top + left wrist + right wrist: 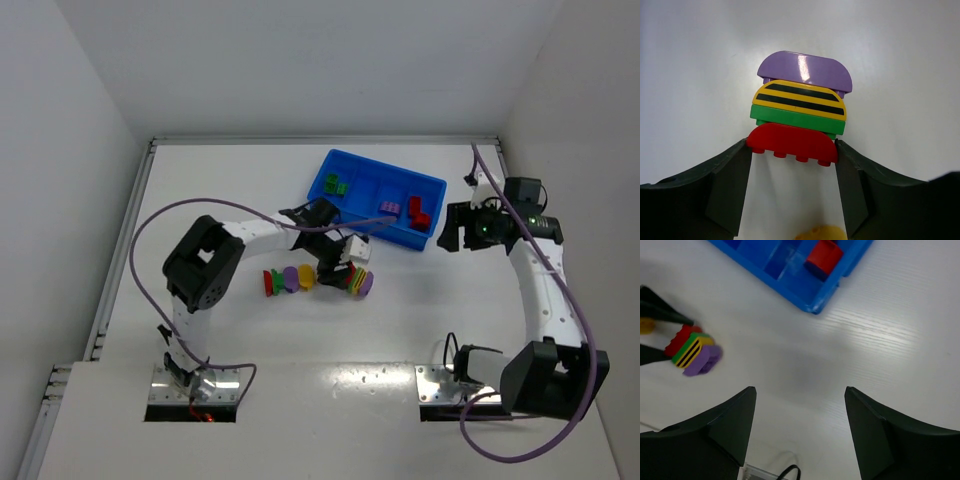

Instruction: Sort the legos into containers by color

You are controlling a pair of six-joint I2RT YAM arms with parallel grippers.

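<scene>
Left wrist: left pincer (792, 151), angled down, grips red brick (790, 141).

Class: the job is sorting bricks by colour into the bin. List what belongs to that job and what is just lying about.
Belongs: blue bin, sorted bricks inside, four-colour stack in the left gripper, loose bricks beside it.
Lying about: purple cables, metal base plates.
</scene>
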